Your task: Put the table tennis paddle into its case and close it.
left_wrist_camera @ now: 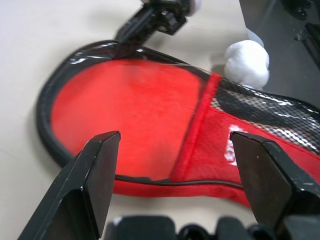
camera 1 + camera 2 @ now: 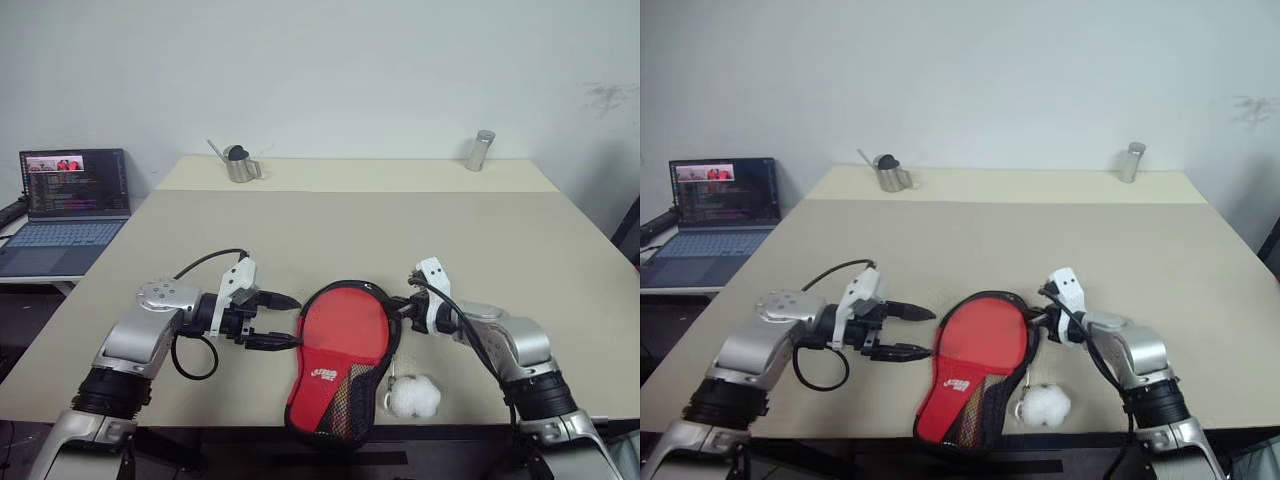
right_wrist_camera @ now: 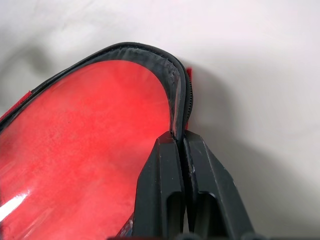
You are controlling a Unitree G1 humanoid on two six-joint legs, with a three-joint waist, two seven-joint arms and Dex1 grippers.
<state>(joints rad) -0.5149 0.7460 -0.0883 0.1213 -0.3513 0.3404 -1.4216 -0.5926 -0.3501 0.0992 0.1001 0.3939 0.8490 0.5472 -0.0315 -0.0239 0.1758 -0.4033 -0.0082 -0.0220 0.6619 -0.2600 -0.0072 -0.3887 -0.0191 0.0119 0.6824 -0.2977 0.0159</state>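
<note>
1. The case (image 2: 340,360) lies flat at the near edge of the table (image 2: 400,230), between my two arms, red side up, its round end pointing away from me and its narrow end hanging close to the table's near edge.
2. A black rim runs round the round end; the narrow end carries a white logo and black mesh pocket.
3. Whether the table tennis paddle sits inside the case I cannot tell; all I see is the red face of the pouch.
4. My right gripper (image 3: 180,142) has its two black fingers pressed together on the black edge of the case, at the right side of the round end, pinching the rim between them.
5. My left gripper (image 2: 285,320) hangs just left of the case, pointing right toward it, fingers spread wide apart and holding nothing; the lower fingertip is close to the case's left edge, though I cannot tell if it touches.
6. A white fluffy ball (image 2: 414,397) rests on the table just right of the case's narrow end, near my right forearm.
7. Far across the table stand a small metal cup (image 2: 240,165) on the left and a metal canister (image 2: 480,150) on the right.
8. A laptop (image 2: 68,205) sits open on a separate surface far left.
</note>
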